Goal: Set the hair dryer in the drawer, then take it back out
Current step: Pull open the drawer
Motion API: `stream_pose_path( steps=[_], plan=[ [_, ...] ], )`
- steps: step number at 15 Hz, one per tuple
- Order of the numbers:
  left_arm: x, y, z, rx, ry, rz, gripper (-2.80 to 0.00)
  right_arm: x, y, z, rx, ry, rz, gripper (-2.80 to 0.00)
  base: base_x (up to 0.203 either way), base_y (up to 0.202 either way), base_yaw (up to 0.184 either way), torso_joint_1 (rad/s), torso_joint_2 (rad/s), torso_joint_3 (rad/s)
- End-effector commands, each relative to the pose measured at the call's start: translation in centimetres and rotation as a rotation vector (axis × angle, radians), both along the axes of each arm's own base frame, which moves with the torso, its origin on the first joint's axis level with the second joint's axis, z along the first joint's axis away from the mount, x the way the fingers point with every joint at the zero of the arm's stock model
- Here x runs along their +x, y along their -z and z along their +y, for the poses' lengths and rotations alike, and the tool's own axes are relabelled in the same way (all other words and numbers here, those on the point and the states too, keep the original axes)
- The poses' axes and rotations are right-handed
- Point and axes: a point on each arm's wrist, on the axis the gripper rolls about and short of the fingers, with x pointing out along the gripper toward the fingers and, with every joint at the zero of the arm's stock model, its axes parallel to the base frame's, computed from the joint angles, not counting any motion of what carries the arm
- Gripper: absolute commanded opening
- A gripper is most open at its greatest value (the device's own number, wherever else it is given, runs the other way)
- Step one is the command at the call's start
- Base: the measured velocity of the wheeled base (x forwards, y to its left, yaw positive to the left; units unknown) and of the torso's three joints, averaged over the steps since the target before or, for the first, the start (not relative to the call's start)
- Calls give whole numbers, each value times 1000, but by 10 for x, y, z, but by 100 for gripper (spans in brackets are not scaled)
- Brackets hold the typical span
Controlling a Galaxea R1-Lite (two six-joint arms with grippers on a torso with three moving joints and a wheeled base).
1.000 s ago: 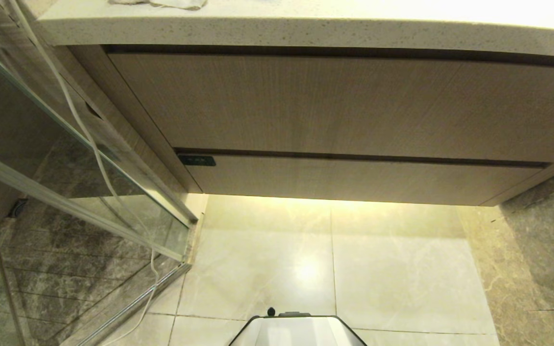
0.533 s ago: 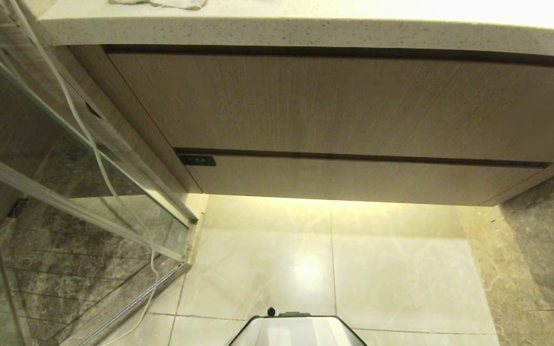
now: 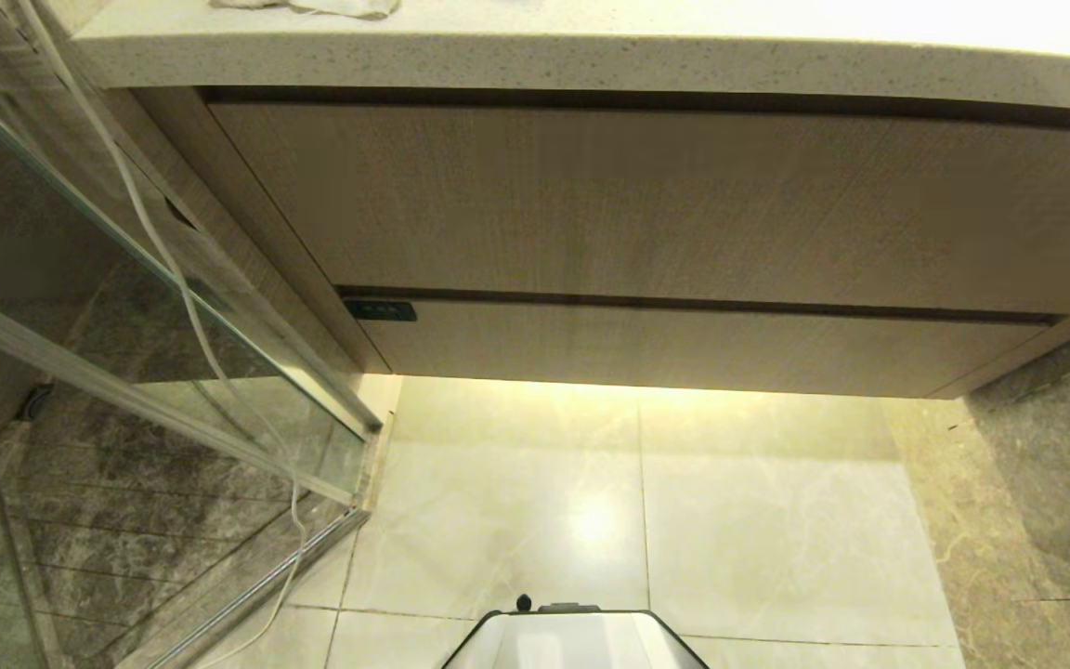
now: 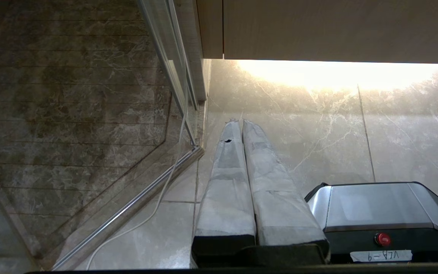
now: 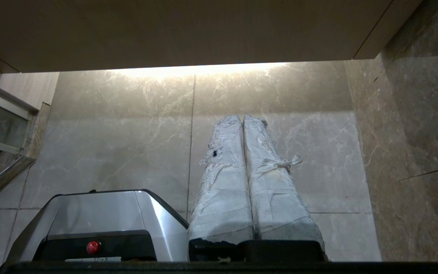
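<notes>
Looking down from the robot's head, a beige wood-grain vanity fills the upper half of the view. A pale speckled countertop runs across the top, with a crumpled white cloth at its back edge. Below the counter sits a tall wood-grain panel, and under that the narrow, handleless front of the drawer, which is fully closed. A small dark label sits at the drawer front's left end. The hair dryer does not appear in any of the 3 views, so I cannot tell where it is.

Warm light glows from beneath the vanity onto pale marble floor tiles. On the left stands a glass shower screen with dark stone tiles behind it, and a thin white cord hangs down along the glass to the floor. The robot's silver base shows at the bottom centre.

Neither arm reaches into the head view. The left gripper hangs low beside the base, pointing at the floor near the shower rail, its 2 tape-wrapped fingers pressed together on nothing. The right gripper hangs on the base's other side, its 2 frayed, tape-wrapped fingers likewise pressed together and empty.
</notes>
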Motion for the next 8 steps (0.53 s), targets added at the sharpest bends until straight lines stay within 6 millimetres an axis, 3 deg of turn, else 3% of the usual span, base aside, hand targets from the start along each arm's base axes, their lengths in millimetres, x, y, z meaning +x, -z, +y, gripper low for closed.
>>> stream_pose_path(
  steps=[1,8],
  plan=[
    [0,0,0,-1,0,0,-280,0,0,0,1,0,1,-280,0,0,0,0,0,0],
    [0,0,0,-1,0,1,-280,0,1,0,-85,-16,8,-280,0,0,0,0,0,0]
  ],
)
